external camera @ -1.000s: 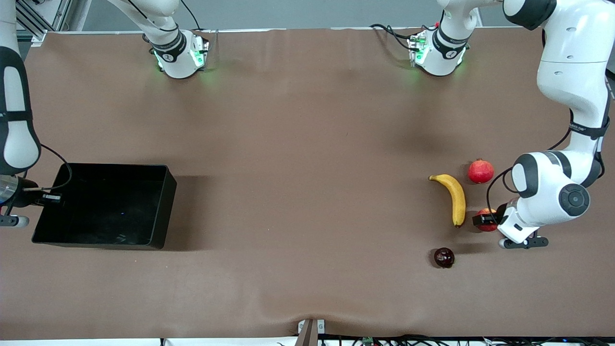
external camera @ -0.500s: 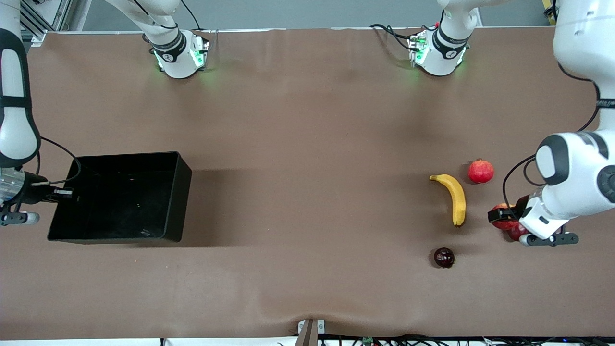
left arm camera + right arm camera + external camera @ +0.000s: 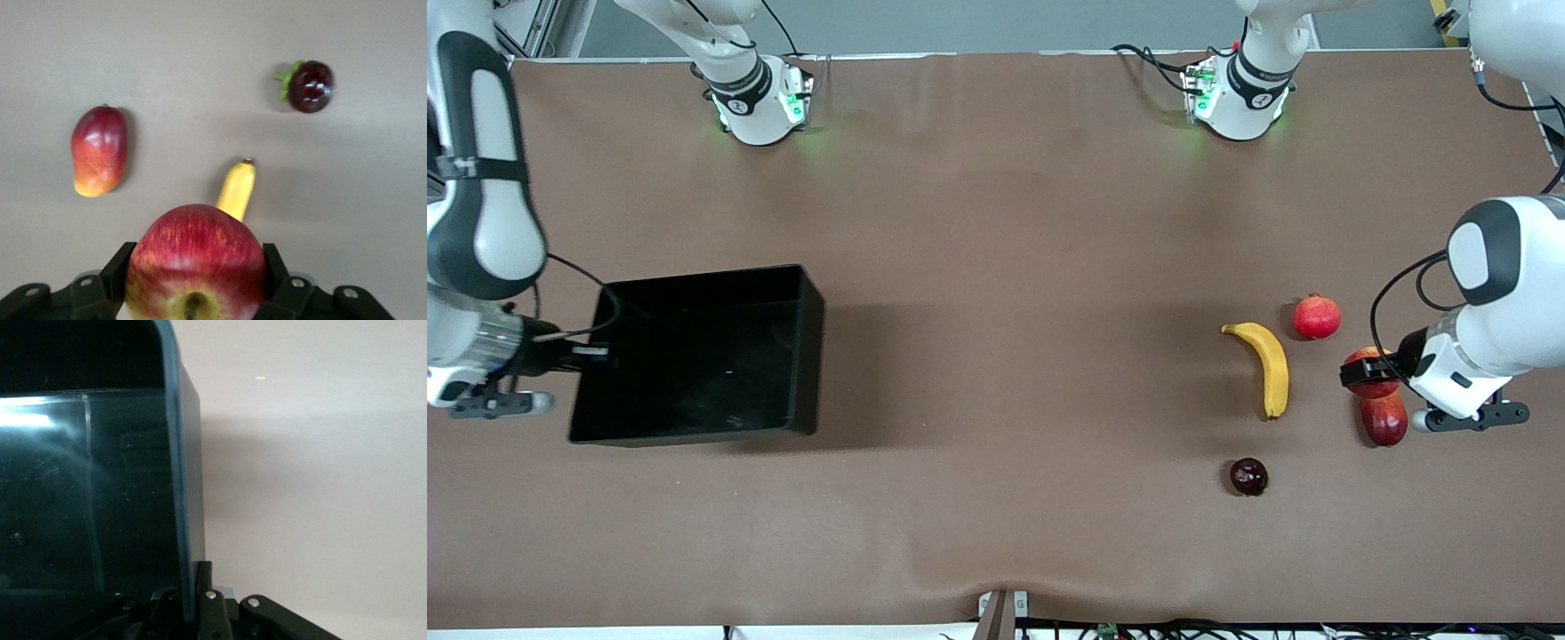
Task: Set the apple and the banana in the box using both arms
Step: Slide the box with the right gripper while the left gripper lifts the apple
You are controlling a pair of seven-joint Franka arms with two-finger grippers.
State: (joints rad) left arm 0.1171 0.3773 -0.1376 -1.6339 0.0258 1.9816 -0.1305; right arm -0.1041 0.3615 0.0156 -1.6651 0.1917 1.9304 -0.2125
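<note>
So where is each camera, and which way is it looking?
Front view: high across the table, facing both arms; sees the box and banana.
Left wrist view: on the left arm, looking down past the left gripper holding the apple.
Right wrist view: on the right arm; the right gripper pinches the box wall.
Shared: front and left wrist views both show the banana.

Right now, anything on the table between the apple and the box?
Yes, the banana. The left tool holds the apple up; the banana, mango and pomegranate lie beside it. Bare table runs from the banana to the box, gripped by the right tool.
</note>
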